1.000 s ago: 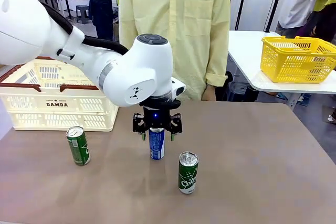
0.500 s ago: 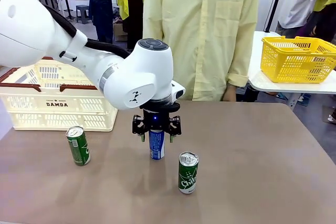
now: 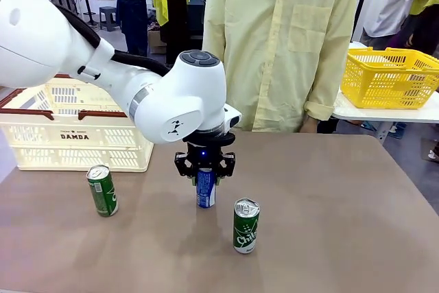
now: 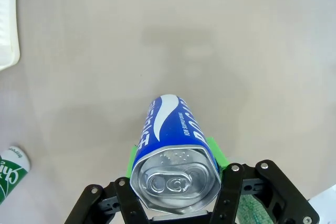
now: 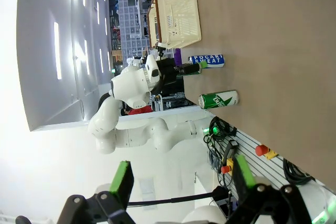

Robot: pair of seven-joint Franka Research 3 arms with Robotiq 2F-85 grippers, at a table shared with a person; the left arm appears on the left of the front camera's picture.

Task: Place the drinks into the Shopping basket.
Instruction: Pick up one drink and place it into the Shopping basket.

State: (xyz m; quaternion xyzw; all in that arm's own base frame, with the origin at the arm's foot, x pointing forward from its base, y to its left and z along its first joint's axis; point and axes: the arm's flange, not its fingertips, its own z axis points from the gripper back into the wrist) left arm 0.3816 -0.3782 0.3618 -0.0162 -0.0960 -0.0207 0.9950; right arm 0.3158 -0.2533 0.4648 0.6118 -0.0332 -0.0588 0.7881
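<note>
the left gripper point(image 3: 204, 168) is clenched on the blue can point(image 3: 205, 193), its green pads pressing the can's sides just under the silver top. the left wrist view looks straight down the can, so its long axis is upright and in line with the gripper. the can's foot is on or just off the worktop point(image 3: 329, 197); i cannot tell which.

the relation that matters: the shopping basket point(image 3: 41, 111) lies at about 10 o'clock from the held can, toward the worktop's far left, and its dark brown rim sits higher than the can's top. by my judgement the coming move needs a lift clear of that rim before any travel toward 10 o'clock. the left arm is the nearer one to the basket.

room for moving: one green can point(image 3: 102, 191) stands at 9 o'clock, well apart and below a straight path to the basket. a second green can point(image 3: 245, 226) stands near at 5 o'clock, away from that path. a person point(image 3: 288, 46) stands at 12 o'clock behind the far edge. the right gripper point(image 5: 182, 178) hangs released, far from the cans, holding nothing.
</note>
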